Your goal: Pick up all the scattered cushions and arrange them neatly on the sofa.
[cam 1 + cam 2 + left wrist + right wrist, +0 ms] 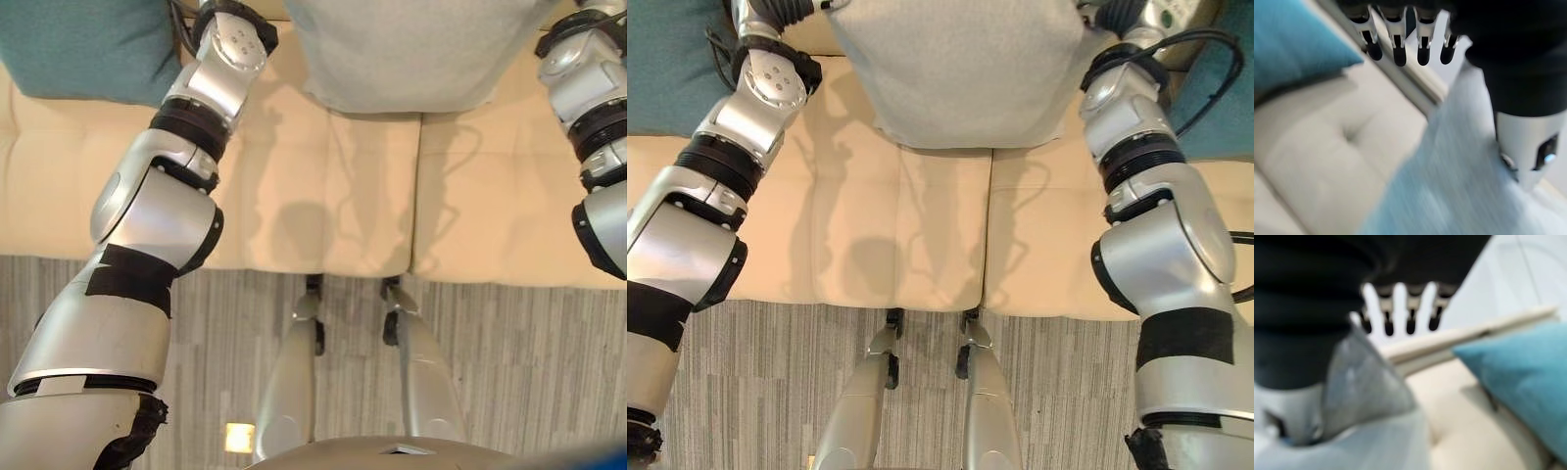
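Grey striped carpet [509, 372], cream sofa [323, 196] w/ cushions

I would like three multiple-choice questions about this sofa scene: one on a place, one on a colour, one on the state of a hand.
1. Where is the grey cushion?
A. on the carpet
B. between the two arms, over the middle of the sofa
C. under the sofa

2. What colour is the cushion at the sofa's left end?
A. teal
B. red
C. black

3. How are the left hand's fingers?
A. curled in a fist
B. straight
C. pinching a handle

Answers:
1 B, it hangs above the cream seat.
2 A, teal in the left eye view.
3 B, the left wrist view shows them straight in a row.
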`<state>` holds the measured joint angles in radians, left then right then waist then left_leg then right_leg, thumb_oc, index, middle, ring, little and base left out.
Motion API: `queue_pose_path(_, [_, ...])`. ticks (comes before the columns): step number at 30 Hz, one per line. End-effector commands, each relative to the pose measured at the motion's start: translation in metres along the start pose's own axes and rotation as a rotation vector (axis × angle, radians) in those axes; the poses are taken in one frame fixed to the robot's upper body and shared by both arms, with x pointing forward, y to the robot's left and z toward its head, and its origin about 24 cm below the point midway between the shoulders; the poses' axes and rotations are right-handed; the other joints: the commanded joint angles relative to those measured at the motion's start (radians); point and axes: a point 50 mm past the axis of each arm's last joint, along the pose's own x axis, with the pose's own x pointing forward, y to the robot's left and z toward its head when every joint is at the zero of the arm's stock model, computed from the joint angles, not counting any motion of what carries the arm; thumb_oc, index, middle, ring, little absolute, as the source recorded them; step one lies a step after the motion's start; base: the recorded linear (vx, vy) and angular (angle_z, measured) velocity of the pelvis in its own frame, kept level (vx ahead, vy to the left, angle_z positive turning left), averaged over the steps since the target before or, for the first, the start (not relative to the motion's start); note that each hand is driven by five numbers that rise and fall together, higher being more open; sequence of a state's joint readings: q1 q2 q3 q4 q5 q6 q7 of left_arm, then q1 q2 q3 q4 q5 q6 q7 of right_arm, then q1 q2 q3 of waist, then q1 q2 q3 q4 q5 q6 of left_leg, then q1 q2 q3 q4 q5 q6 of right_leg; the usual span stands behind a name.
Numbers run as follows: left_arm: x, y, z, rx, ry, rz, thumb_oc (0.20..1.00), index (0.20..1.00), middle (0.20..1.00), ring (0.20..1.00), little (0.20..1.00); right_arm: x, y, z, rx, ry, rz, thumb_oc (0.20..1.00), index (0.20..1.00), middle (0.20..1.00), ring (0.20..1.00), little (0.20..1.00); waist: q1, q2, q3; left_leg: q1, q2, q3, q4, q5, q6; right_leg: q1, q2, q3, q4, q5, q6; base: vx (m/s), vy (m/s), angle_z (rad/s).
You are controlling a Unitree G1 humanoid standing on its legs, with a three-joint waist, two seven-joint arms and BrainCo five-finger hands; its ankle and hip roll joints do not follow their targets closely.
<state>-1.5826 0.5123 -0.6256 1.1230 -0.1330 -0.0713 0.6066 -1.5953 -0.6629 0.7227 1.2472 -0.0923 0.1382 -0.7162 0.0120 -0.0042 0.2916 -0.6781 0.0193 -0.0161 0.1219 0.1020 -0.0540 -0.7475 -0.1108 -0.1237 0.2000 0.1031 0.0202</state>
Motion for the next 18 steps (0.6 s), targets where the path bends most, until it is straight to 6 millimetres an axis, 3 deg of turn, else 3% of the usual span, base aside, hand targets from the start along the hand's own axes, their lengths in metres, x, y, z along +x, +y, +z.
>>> queue_pose_path(1, [0.022, 0.047, 0.002, 0.080, -0.019, 0.175, 1.000, 1.000, 1.000, 1.000, 1.000, 0.017, -0.027, -0.014, -0.100, 0.025, -0.113, 1.000, 1.000, 1.000, 1.000, 1.000, 0.007, -0.046, -0.036, 0.017, -0.037, 0.009, 0.096, -0.145, -0.001, 0.111, -0.038, 0.022, -0.086, -0.009, 0.121, 0.00, 0.000, 0.00])
queue_pose_path(7, [0.030, 0.076, -0.009, 0.111, 0.001, 0.218, 1.000, 1.000, 1.000, 1.000, 1.000, 0.030, -0.053, -0.044, -0.109, 0.114, -0.158, 1.000, 1.000, 1.000, 1.000, 1.000, 0.006, -0.052, -0.053, 0.032, -0.039, 0.009, 0.095, -0.149, -0.003, 0.127, -0.039, 0.025, -0.092, -0.005, 0.122, 0.00, 0.000, 0.00])
queue_pose_path(12, [0.028, 0.096, -0.031, 0.126, 0.042, 0.240, 1.000, 1.000, 1.000, 1.000, 1.000, 0.032, -0.068, -0.071, -0.125, 0.164, -0.184, 1.000, 1.000, 1.000, 1.000, 1.000, 0.004, -0.053, -0.059, 0.049, -0.041, 0.013, 0.097, -0.154, -0.005, 0.147, -0.041, 0.025, -0.096, -0.008, 0.122, 0.00, 0.000, 0.00])
queue_pose_path(14, [0.011, 0.104, -0.067, 0.126, 0.064, 0.173, 1.000, 1.000, 1.000, 1.000, 1.000, 0.018, -0.059, -0.108, -0.075, 0.204, -0.074, 1.000, 1.000, 1.000, 1.000, 1.000, 0.003, -0.055, -0.063, 0.103, -0.032, 0.018, 0.082, -0.157, -0.008, 0.199, -0.039, 0.023, -0.108, -0.013, 0.120, 0.05, -0.006, -0.03])
queue_pose_path(18, [-0.020, 0.104, -0.103, 0.144, 0.066, 0.052, 1.000, 1.000, 1.000, 1.000, 1.000, -0.013, -0.043, -0.155, -0.096, 0.253, 0.084, 1.000, 1.000, 1.000, 1.000, 1.000, -0.001, -0.056, -0.073, 0.196, -0.027, 0.023, 0.028, -0.154, -0.009, 0.279, -0.039, 0.012, -0.134, -0.019, 0.118, 0.08, -0.024, 0.00])
